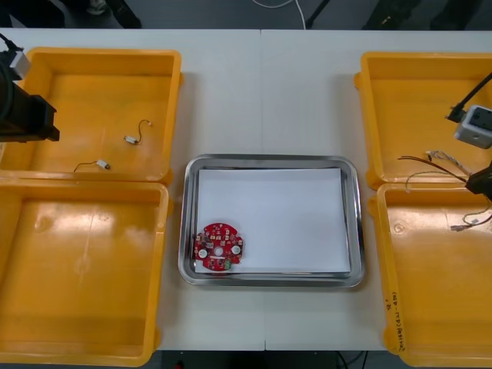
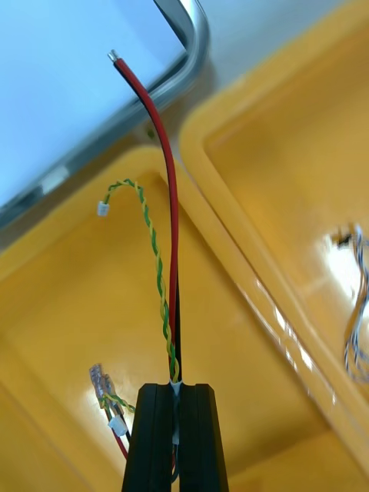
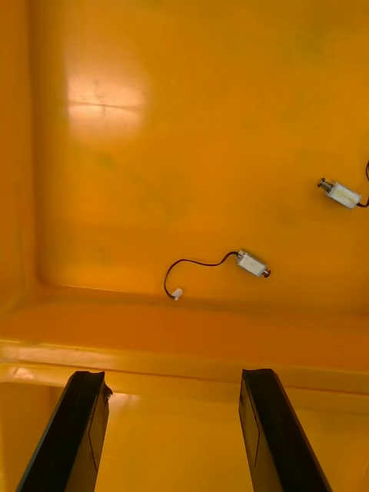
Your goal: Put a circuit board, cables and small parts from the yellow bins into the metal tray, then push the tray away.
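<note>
My right gripper (image 2: 176,388) is shut on a red and yellow cable bundle (image 2: 167,231); its red lead and a twisted yellow-green lead stick out past the fingers. In the front view this gripper (image 1: 480,182) hangs at the table's right edge, where the two right yellow bins meet, and the cable (image 1: 430,163) trails left from it. The metal tray (image 1: 269,163), white inside, holds a round red circuit board (image 1: 219,247) in its near left corner. My left gripper (image 3: 173,375) is open above the far left bin (image 1: 173,92), short of two small metal parts (image 3: 252,263) with black leads.
The near left bin (image 1: 77,261) is bare inside. The held cable's other ends (image 1: 473,221) hang over the near right bin (image 1: 430,292). A blue and white cable (image 2: 355,307) lies in the neighbouring right bin. Bare table runs around the tray.
</note>
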Tool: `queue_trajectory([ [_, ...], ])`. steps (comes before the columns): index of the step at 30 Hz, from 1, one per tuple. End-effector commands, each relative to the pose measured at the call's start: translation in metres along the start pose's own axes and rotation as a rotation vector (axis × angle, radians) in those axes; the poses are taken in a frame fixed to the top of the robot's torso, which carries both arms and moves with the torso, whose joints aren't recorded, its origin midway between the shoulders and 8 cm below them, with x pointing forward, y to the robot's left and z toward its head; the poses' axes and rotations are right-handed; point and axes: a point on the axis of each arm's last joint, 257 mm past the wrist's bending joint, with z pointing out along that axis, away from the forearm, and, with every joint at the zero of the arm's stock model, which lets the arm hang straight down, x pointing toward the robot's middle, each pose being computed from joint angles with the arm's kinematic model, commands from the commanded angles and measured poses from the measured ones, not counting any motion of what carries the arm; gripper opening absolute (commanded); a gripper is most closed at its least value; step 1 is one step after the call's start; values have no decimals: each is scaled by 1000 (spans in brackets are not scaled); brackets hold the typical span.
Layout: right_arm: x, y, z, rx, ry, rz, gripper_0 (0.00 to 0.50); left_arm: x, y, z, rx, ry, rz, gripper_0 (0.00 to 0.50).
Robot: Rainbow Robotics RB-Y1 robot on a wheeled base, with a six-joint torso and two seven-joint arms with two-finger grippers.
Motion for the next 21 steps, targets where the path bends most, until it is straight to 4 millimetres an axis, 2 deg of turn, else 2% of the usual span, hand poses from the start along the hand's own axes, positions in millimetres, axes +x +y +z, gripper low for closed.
queue_trajectory([
  [1, -35, 8, -11, 24, 13, -131, 0, -2, -22, 8, 20, -4, 5, 500],
  [9, -88, 52, 11, -34, -1, -372, 0, 0, -39, 16, 59, 14, -42, 500],
  [14, -108, 75, 27, -60, -20, -466, 0, -4, -47, 25, 71, 26, -66, 500],
  [21, -130, 102, 49, -1, -2, -628, 0, -11, -64, 39, 54, 0, -92, 500],
])
